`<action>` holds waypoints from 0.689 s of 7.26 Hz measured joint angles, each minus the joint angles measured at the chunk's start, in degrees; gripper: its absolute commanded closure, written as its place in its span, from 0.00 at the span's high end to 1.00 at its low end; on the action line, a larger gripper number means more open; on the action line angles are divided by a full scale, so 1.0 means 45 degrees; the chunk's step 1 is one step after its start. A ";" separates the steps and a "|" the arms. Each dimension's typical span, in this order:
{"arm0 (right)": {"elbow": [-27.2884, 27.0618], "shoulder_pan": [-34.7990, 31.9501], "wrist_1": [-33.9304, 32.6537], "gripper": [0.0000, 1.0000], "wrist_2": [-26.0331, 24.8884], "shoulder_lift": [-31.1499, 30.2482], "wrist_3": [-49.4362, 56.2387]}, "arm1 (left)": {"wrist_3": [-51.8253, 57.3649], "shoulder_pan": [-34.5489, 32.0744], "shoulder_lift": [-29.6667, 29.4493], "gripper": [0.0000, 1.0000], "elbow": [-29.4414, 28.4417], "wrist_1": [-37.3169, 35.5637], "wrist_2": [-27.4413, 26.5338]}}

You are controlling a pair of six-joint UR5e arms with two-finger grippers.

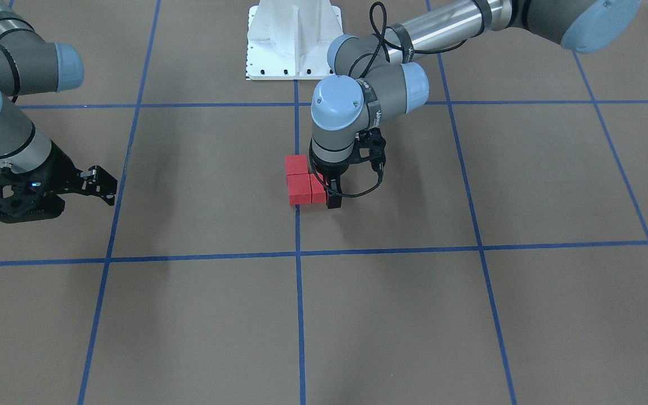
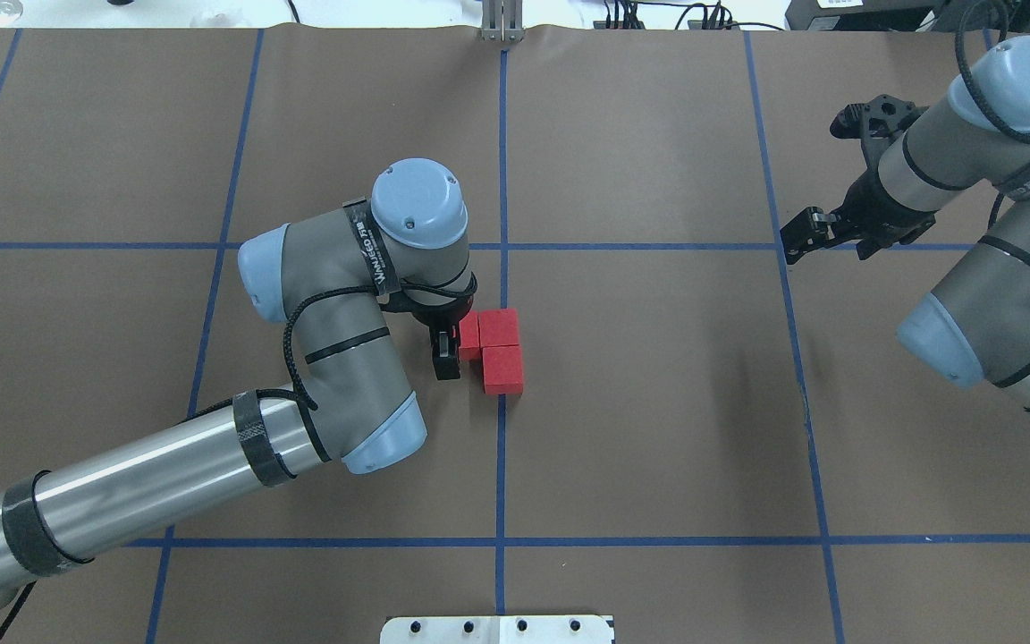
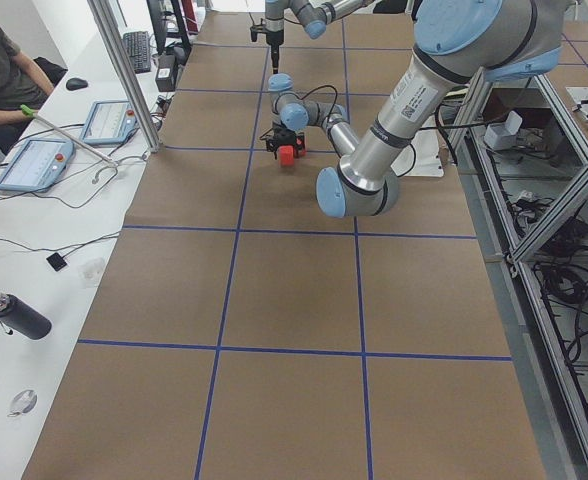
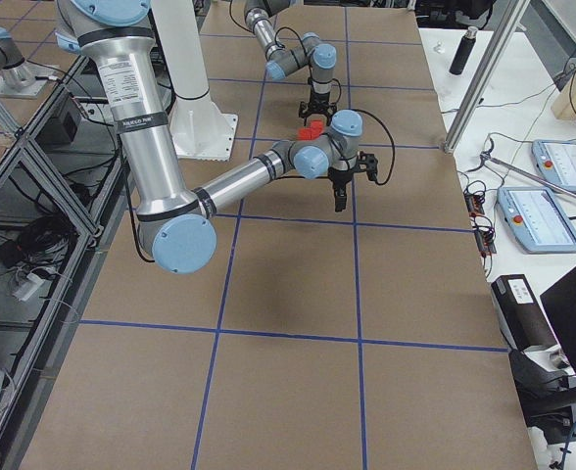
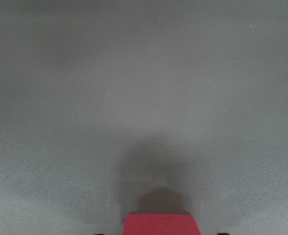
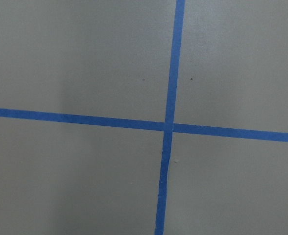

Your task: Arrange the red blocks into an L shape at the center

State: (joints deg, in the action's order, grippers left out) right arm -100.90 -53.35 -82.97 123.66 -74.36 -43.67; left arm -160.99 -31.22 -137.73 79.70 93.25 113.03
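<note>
At the centre point(image 2: 537, 407) of the brown surface point(image 2: 658, 429), the left fingers point(image 2: 446, 356) stand low on either side of a red block point(image 2: 469, 334). Only one finger shows from overhead, and the wrist view catches just the block's top edge, but the fingers stand clear of it. Taking twelve o'clock in the overhead view as away from the robot, this block touches the 9 o'clock face of the corner block point(image 2: 499, 326). The third block point(image 2: 503, 369) touches the corner block at 6 o'clock, so the L looks formed, sitting over the blue tape line point(image 2: 502, 465). The step in hand seems to be the release. To do it well, part the fingers no further, since the corner block is just beside them. Then lift straight up before swinging off toward 8 o'clock, or a finger may drag the block and open a seam. The right fingers point(image 1: 103, 183) hang parted and empty, well apart between 2 and 3 o'clock, and have no part in this.
</note>
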 measured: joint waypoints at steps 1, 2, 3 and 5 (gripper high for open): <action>0.0000 0.0004 0.0000 1.00 0.0000 0.0000 -0.0001 | 0.0014 -0.0005 -0.0004 1.00 0.0025 -0.0004 0.0000; 0.0000 0.0011 0.0000 1.00 0.0000 0.0000 -0.0001 | 0.0070 -0.0028 0.0003 1.00 0.0102 -0.0017 0.0008; 0.0000 0.0012 0.0000 1.00 0.0000 0.0000 -0.0001 | 0.0166 -0.0092 0.0073 1.00 0.0400 -0.0051 0.0038; -0.0037 -0.0030 0.0000 1.00 0.0004 0.0000 0.0016 | 0.1368 -0.0329 0.1514 1.00 0.2536 -0.0334 0.0536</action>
State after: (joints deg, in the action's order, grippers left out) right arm -101.06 -53.49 -82.97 123.68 -74.36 -43.60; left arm -154.83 -32.70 -130.92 91.11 91.75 115.44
